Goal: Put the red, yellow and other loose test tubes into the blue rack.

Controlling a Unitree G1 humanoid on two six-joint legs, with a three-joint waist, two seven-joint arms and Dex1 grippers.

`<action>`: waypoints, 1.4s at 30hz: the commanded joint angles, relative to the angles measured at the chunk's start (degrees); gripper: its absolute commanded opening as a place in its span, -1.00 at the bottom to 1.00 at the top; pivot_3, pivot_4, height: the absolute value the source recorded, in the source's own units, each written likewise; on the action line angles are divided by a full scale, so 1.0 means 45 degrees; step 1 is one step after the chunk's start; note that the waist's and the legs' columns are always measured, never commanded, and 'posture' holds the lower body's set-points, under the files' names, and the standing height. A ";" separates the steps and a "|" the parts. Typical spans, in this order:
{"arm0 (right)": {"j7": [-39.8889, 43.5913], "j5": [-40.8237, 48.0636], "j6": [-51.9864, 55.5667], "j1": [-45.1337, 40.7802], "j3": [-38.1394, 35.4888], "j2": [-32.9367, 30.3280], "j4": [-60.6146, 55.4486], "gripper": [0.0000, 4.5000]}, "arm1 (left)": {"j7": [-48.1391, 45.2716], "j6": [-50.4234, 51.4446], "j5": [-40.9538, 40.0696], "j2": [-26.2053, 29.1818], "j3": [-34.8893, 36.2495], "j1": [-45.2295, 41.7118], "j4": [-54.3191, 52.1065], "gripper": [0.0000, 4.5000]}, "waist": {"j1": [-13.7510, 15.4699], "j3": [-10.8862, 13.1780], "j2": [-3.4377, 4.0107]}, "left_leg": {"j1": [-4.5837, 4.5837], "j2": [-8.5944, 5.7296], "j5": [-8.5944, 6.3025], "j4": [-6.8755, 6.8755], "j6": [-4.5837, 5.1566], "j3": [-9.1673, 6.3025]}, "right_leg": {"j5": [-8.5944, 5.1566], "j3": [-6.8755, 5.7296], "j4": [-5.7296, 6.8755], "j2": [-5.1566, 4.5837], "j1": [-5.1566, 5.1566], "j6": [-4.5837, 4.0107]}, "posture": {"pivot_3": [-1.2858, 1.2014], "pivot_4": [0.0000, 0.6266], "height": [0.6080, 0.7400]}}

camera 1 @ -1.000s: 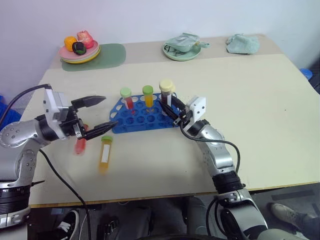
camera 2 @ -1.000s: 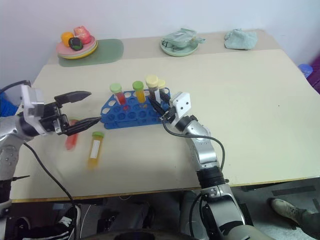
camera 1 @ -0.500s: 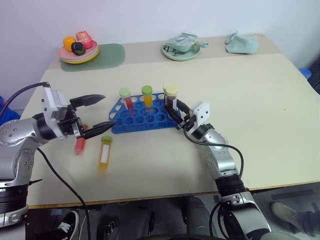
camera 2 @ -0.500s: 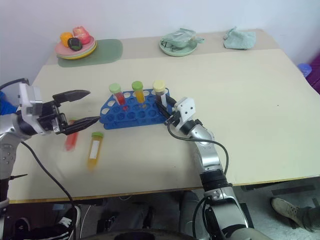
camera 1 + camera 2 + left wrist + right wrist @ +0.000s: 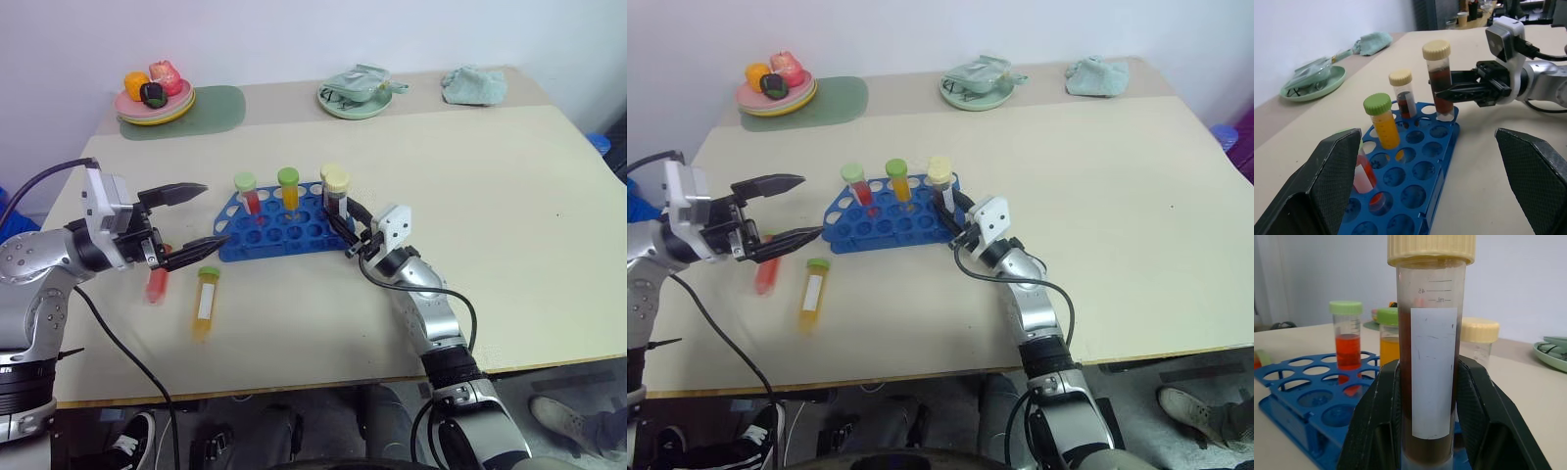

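Right end effector (image 5: 345,221) clamps the upright dark brown tube (image 5: 336,196) above the blue rack's (image 5: 279,231) right end; left end effector (image 5: 191,223), wide open, hovers above the flat-lying red tube (image 5: 156,284).

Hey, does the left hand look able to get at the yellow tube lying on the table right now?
Probably yes. The left hand is open and empty, and the yellow tube lies flat on the table just below it with nothing in between.

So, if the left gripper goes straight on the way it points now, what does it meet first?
Probably the blue rack and the tubes standing in it. The open left gripper points level at it, though depth is hard to judge.
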 commanded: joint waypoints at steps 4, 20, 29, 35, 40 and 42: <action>-0.0081 -0.0023 0.0052 -0.0261 0.0192 0.0211 -0.0246 -0.45 | 0.0104 -0.0019 -0.0176 -0.0002 0.0229 -0.0128 -0.0170 1.00 | -0.0013 0.0000 0.0000 | 0.0000 0.0000 0.0000 -0.0001 0.0000 0.0000 | 0.0000 0.0000 0.0000 0.0000 -0.0002 0.0000 | 0.03 -0.52 1.00; 0.0427 0.0466 0.0310 -0.0322 0.0014 0.0044 -0.0031 0.29 | 0.0387 0.0189 -0.0228 -0.0005 0.0275 -0.0062 -0.0445 1.00 | -0.0012 0.0000 0.0000 | 0.0001 0.0001 0.0000 -0.0001 0.0000 0.0000 | 0.0000 0.0000 0.0000 0.0000 -0.0001 -0.0001 | 0.03 -0.52 1.00; 0.0262 0.0218 0.0306 -0.0141 0.0071 -0.0014 -0.0266 0.97 | 0.0499 0.0284 -0.0263 -0.0097 0.0199 -0.0112 -0.0526 1.00 | -0.0010 0.0000 0.0001 | 0.0001 0.0001 0.0000 -0.0001 0.0000 0.0001 | 0.0001 0.0001 0.0001 0.0001 -0.0002 -0.0001 | 0.03 -0.52 1.00; 0.0670 0.0609 0.0718 -0.0129 0.0052 -0.0046 -0.0599 0.97 | 0.0558 0.0377 -0.0244 -0.0147 0.0211 -0.0111 -0.0583 1.00 | -0.0012 0.0000 0.0000 | 0.0001 0.0001 0.0000 -0.0001 0.0000 0.0001 | 0.0001 0.0001 0.0000 0.0000 -0.0002 -0.0001 | 0.03 -0.52 1.00; 0.0729 0.0617 0.1038 -0.0201 0.0068 -0.0101 -0.0749 0.41 | 0.0646 0.0447 -0.0279 -0.0219 0.0245 -0.0053 -0.0655 1.00 | -0.0009 0.0000 0.0000 | 0.0001 0.0002 0.0000 -0.0001 0.0000 0.0001 | 0.0001 0.0001 -0.0001 0.0000 -0.0002 -0.0001 | 0.03 -0.52 1.00; 0.0722 0.0592 0.1212 -0.0187 0.0107 -0.0130 -0.0859 -0.03 | 0.0668 0.0440 -0.0264 -0.0240 0.0257 0.0022 -0.0720 1.00 | -0.0007 0.0000 0.0000 | 0.0001 0.0002 0.0000 -0.0001 0.0000 0.0001 | 0.0001 0.0001 0.0000 0.0000 -0.0002 -0.0001 | 0.03 -0.52 1.00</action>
